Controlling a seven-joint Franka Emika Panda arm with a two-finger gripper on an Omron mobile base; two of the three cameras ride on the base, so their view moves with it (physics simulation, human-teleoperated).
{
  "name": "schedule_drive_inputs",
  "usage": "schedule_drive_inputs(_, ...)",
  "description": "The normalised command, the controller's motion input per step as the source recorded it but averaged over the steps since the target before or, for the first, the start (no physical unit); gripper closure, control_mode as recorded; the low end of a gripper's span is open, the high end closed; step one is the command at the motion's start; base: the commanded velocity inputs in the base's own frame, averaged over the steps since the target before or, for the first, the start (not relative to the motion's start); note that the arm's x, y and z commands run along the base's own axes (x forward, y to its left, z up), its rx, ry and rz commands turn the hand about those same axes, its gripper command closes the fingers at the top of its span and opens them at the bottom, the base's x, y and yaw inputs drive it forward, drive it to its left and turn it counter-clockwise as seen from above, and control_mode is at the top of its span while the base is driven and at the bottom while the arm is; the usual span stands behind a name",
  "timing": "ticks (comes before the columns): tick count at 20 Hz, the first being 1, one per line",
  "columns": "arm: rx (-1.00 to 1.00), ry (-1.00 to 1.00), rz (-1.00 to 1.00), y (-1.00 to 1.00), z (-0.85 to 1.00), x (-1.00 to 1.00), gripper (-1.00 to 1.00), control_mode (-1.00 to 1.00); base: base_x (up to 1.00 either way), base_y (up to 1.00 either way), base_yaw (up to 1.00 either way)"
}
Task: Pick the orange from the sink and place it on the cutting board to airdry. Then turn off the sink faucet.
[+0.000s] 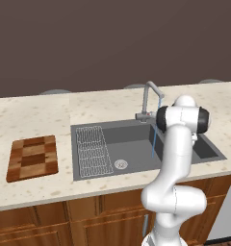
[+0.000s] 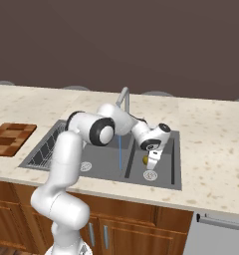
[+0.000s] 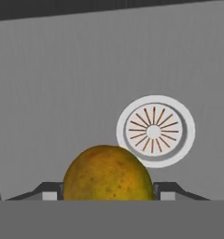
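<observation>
the white arm reaches down into the right-hand basin of the large dark grey rectangular sink point(image 2: 174, 164), its two-finger gripper point(image 2: 150, 165) pointing at the floor of the basin. the small round yellow-green to orange fruit — the orange point(image 3: 108, 173) — sits right between the two dark finger tips in the hand view, one tip showing at each side of it. the jaws stand wide, roughly the width of the fruit; whether the pads already press on the skin i cannot tell, so i would not call it gripped.

from the right base view the orange point(image 2: 145, 160) shows as a small spot tucked against the gripper, on the side away from the round silver drain point(image 2: 150, 175), which lies just beside it on the basin floor.

the relation that matters: the fruit lies straight along the gripper's own axis, centred between the fingers, no offset to either side — my read is that closing is all that is left before a lift. it looks slightly egg-shaped, long axis running across from finger to finger.

the checkered light-and-dark wooden cutting board point(image 1: 32, 157) lies on the counter well apart, beyond the ribbed drainer side of the sink. the slim grey gooseneck faucet point(image 1: 150, 98) runs a thin blue stream into the sink.
</observation>
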Motion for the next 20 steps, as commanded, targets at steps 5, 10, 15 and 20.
schedule_drive_inputs(5,-0.01,0.0,-0.02,0.0,0.35,-0.21,1.0,-1.0,0.0,0.0,0.0)
schedule_drive_inputs(10,0.0,0.0,-0.02,0.0,0.42,-0.19,1.0,-1.0,0.0,0.0,0.0)
schedule_drive_inputs(15,-0.01,0.0,-0.01,0.0,0.45,-0.23,1.0,-1.0,0.0,0.0,0.0)
schedule_drive_inputs(20,-0.01,0.0,0.0,0.0,0.45,-0.27,1.0,-1.0,0.0,0.0,0.0)
